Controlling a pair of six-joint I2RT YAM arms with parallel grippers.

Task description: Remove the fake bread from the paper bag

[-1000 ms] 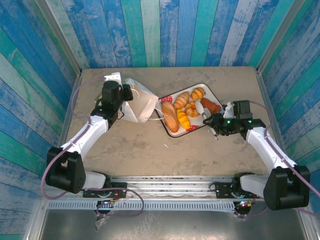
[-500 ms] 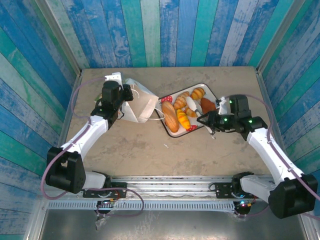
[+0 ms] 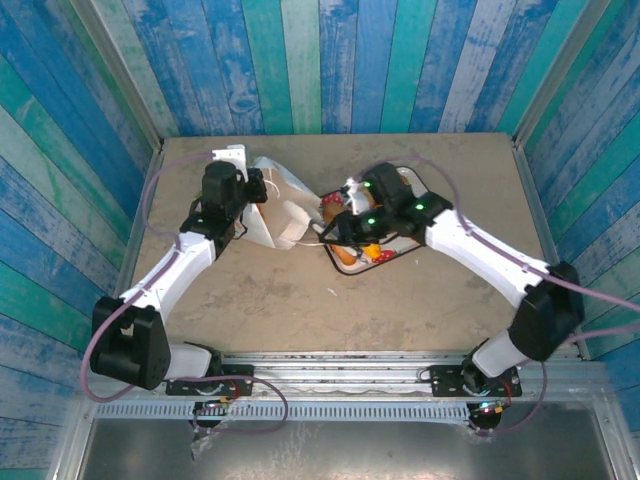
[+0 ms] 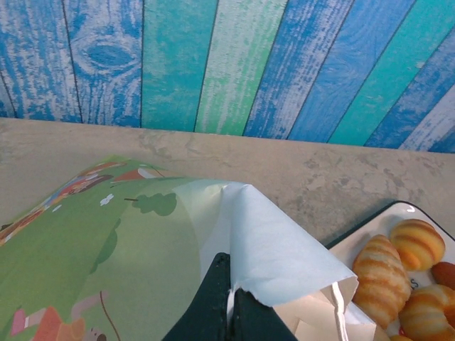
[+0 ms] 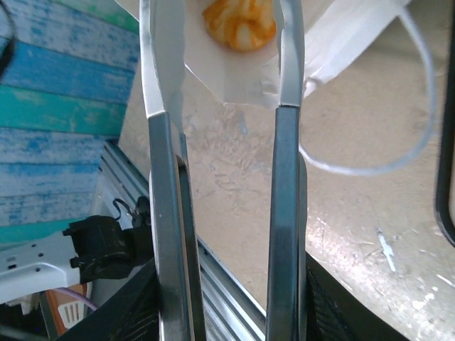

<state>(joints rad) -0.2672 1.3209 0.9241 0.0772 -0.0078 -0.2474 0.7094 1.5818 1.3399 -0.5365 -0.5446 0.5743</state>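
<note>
Since the earlier frame, the right arm is found swung from the right side of the tray [image 3: 347, 268] across it, and the right gripper [image 3: 335, 228] is now placed at the mouth of the paper bag [image 3: 285, 215]. The left arm is recorded as unchanged.

Right gripper [image 5: 220, 35]: the jaws are held apart by a pair of tongs, with both tongs' tips entered into the bag's white opening [image 5: 355, 35]. One golden croissant [image 5: 238, 25] is seen inside the bag, just ahead of and between the tongs' tips. Whether it is touched cannot be told. A cord handle [image 5: 419, 106] is looped on the table [image 5: 355, 234] to the right of the tongs.

Left gripper [image 4: 229, 298]: the jaws are pressed together on the bag's folded paper edge [image 4: 263, 241], which is held raised. Beyond and to the right of this gripper, further fake bread [image 4: 380, 273] is noted lying on the tray [image 4: 355, 238], close beside the bag's mouth
</note>
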